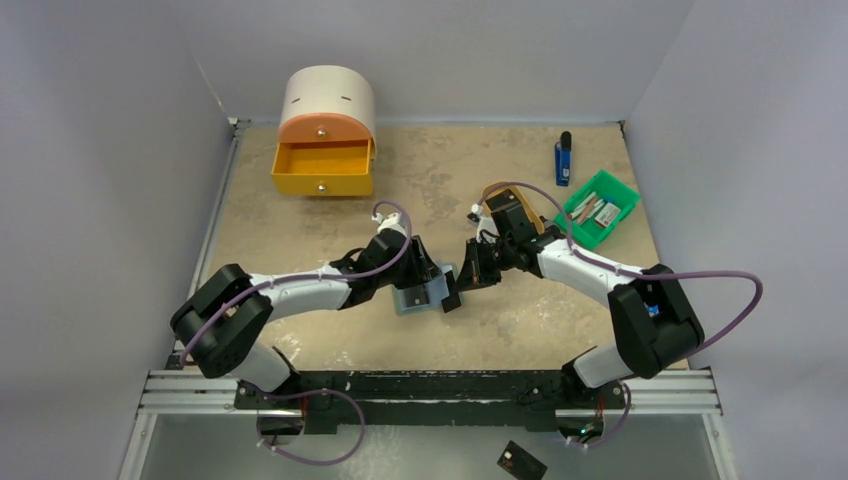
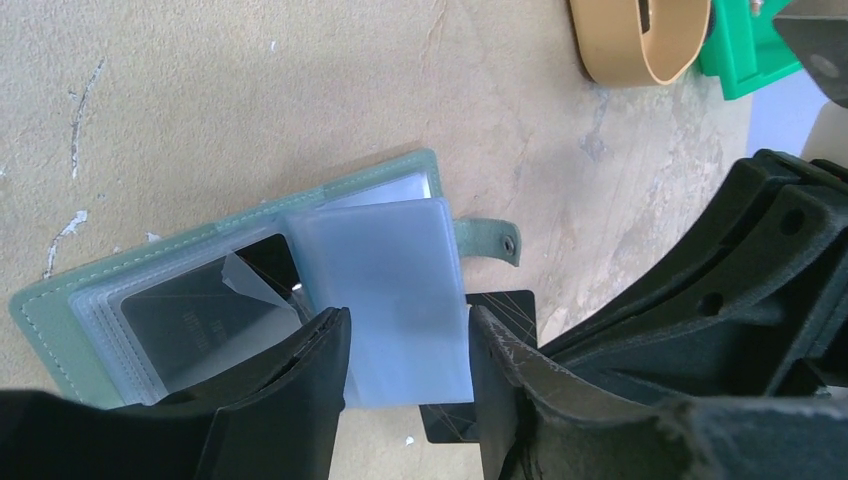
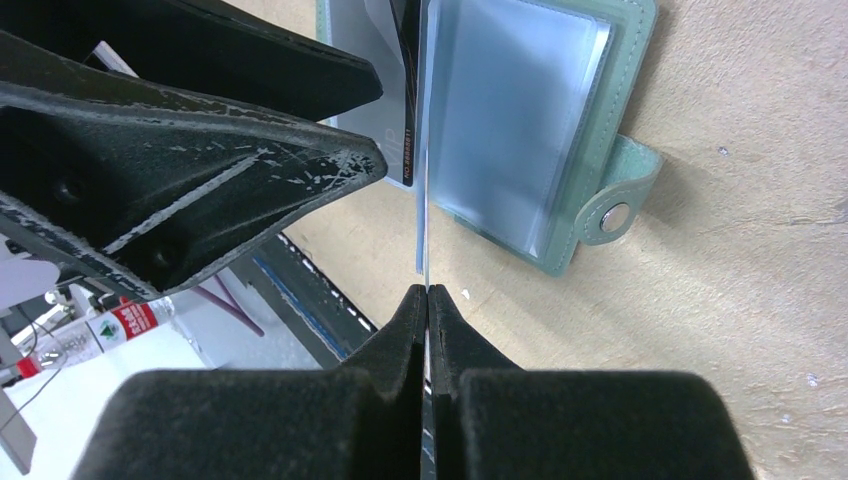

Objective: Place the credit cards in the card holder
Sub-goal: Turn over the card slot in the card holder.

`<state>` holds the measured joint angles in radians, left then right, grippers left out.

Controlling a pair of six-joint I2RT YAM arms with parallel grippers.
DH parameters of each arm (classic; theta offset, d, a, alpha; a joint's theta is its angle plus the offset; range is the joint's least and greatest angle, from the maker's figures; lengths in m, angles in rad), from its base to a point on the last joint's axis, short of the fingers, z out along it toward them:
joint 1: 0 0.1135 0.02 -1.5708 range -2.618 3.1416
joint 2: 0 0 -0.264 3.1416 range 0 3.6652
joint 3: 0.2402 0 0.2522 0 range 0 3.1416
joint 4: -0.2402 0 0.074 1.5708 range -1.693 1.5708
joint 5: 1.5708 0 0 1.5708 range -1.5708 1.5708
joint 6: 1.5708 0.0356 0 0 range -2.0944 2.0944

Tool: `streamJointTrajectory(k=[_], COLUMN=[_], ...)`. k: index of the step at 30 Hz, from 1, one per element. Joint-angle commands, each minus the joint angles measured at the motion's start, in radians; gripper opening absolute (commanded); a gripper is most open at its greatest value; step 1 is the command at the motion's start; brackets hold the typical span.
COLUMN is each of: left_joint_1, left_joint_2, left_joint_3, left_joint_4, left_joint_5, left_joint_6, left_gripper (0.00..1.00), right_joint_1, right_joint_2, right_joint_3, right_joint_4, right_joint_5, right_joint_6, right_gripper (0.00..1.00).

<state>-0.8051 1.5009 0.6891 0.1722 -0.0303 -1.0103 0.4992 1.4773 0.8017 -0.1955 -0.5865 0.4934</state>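
The grey-green card holder [image 2: 60, 310] lies open on the table [image 1: 420, 298], its snap tab [image 3: 612, 215] sticking out. One black credit card [image 2: 200, 315] sits in a clear pocket. My left gripper [image 2: 408, 325] is open, its fingers on either side of a raised pale blue pocket leaf [image 2: 385, 290]. My right gripper [image 3: 427, 292] is shut on another black credit card [image 2: 505, 312], seen edge-on in the right wrist view, and holds it against that leaf. In the top view this gripper [image 1: 462, 280] meets the left gripper [image 1: 432, 275] over the holder. A third card [image 1: 521, 462] lies below the rail.
An orange drawer box [image 1: 323, 150] stands open at the back left. A blue stapler [image 1: 563, 160] and a green bin [image 1: 598, 208] are at the back right. A tan tray [image 2: 640, 45] sits beside the bin, mostly hidden under my right arm in the top view.
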Motion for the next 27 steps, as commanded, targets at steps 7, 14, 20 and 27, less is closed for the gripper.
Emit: streamJointTrajectory(k=[7,14,20,27], left_joint_1=[-0.003,-0.008,-0.015,-0.017], left_joint_2=[0.048,0.039,0.048,0.064], left_joint_3=[0.066,0.077,0.086,0.074], left_joint_4=[-0.002,0.005,0.008,0.009], left_joint_5=[-0.033,-0.034,-0.021,-0.024], left_joint_6=[0.034,0.024,0.031,0.028], left_gripper=[0.48,0.49,0.49,0.33], right_joint_1=[0.006,0.006,0.008,0.007], right_joint_2=[-0.012,-0.010,-0.009,-0.009], right_joint_3=[0.006,0.007,0.007,0.000], right_joint_4=[0.028,0.031,0.034,0.037], right_joint_5=[-0.031,-0.038,-0.039,-0.039], right_joint_6=[-0.005,-0.005,-0.004,-0.003], right_gripper=[0.00,0.00,0.00,0.00])
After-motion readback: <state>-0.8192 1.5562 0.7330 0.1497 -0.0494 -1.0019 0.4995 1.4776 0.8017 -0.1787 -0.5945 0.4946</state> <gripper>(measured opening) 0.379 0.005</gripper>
